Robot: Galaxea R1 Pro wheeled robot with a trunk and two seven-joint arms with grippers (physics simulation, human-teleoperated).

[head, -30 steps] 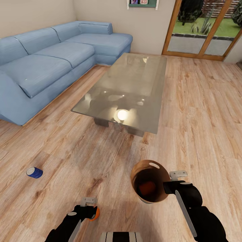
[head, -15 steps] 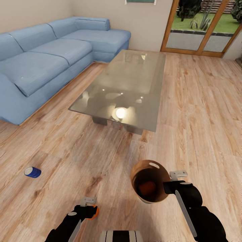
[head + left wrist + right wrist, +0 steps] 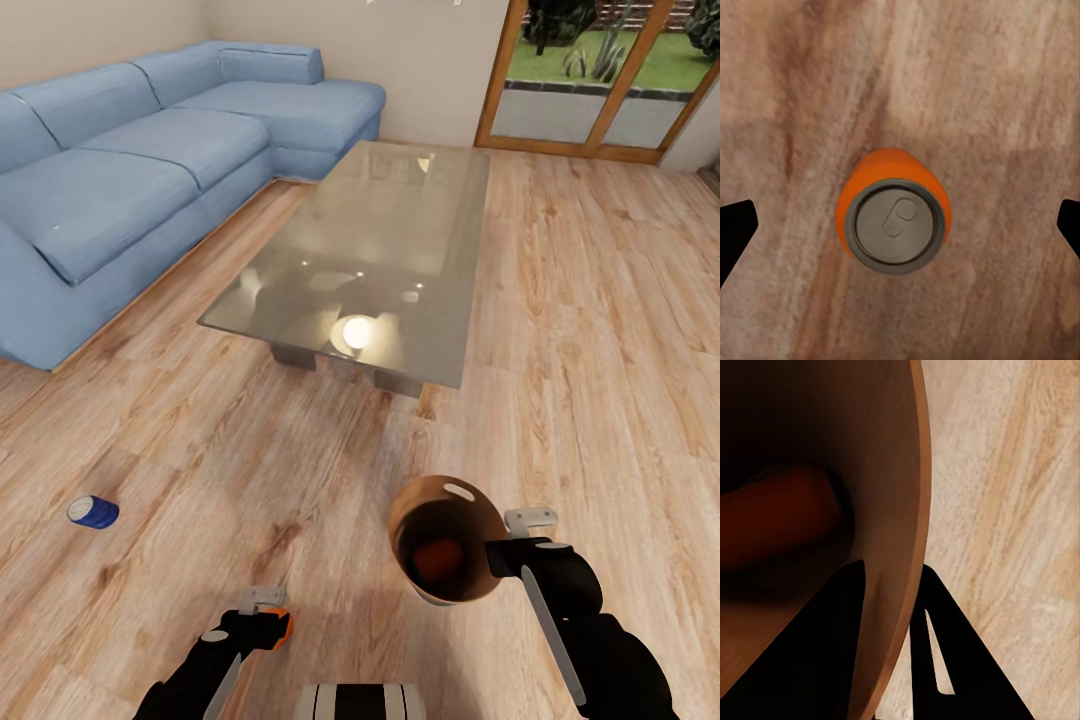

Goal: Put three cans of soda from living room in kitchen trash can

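Observation:
An orange can of soda (image 3: 894,221) stands upright on the wood floor, its silvery top facing the left wrist camera. My left gripper (image 3: 900,229) hangs above it, open wide, with a black fingertip at each side edge. From the head, that can (image 3: 287,628) peeks out beside the left gripper (image 3: 258,625). My right gripper (image 3: 492,555) is shut on the wall of the tash can (image 3: 445,515), held off the floor and tilted. A second orange can (image 3: 437,560) lies in its copper-brown inside (image 3: 896,510). A dark blue can (image 3: 93,512) lies on the floor at the left.
A low glass table (image 3: 400,230) stands ahead in the middle of the room. A long blue corner sofa (image 3: 130,170) runs along the left. Wood-framed glass doors (image 3: 600,90) are at the back right. Light plank floor (image 3: 600,380) spreads around.
The whole head picture has shifted a little, so the camera has moved. Both arms sit where they were in it. Less of the orange can shows beside the left gripper.

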